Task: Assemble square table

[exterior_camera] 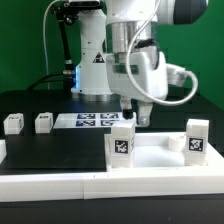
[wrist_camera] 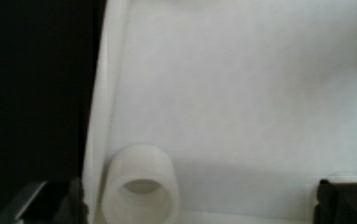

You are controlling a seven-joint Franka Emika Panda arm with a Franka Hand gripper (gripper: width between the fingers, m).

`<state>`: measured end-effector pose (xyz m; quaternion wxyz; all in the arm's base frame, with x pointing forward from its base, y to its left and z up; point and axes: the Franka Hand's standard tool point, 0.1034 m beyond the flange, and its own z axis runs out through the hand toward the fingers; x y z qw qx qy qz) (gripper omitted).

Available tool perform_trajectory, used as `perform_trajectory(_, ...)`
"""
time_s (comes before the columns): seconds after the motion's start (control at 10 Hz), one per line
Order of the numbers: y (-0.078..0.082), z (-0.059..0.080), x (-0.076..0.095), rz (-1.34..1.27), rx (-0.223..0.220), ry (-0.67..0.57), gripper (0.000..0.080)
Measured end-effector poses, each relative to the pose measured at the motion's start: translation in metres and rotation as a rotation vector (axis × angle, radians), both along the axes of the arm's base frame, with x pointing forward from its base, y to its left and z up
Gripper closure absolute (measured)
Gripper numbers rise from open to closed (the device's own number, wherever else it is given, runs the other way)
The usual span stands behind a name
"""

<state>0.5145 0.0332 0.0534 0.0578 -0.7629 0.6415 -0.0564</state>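
Observation:
The square table's white slab (exterior_camera: 150, 158) lies flat on the black table at the front. Two tagged white legs stand upright on it, one (exterior_camera: 122, 143) at its near corner on the exterior view's left, one (exterior_camera: 196, 138) at the exterior view's right. Two more legs (exterior_camera: 13, 123) (exterior_camera: 43, 122) lie loose on the exterior view's left. My gripper (exterior_camera: 135, 114) hangs open just above the slab's far edge. In the wrist view the slab (wrist_camera: 246, 100) fills all but the black left part of the picture, with a rounded socket post (wrist_camera: 143, 186) near one dark fingertip (wrist_camera: 29, 202). My gripper (wrist_camera: 189, 200) holds nothing.
The marker board (exterior_camera: 88, 120) lies flat behind the slab, next to the robot's base (exterior_camera: 95, 70). A long white border bar (exterior_camera: 60, 185) runs along the front of the table.

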Motion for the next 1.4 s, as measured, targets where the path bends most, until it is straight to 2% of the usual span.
perform_trajectory(0.1,0.004,0.0,-0.001,0.013,0.009,0.015,0.0151)
perform_trajectory(0.5,0.004,-0.002,-0.001,0.006,0.011,0.016,0.0151)
perform_trajectory(1.1,0.006,-0.033,-0.024,-0.012,0.002,0.075,0.0151)
perform_trajectory(1.3,0.006,-0.036,-0.026,-0.01,-0.001,0.082,0.0151)
perform_trajectory(1.4,0.006,-0.036,-0.026,-0.01,0.0,0.083,0.0281)
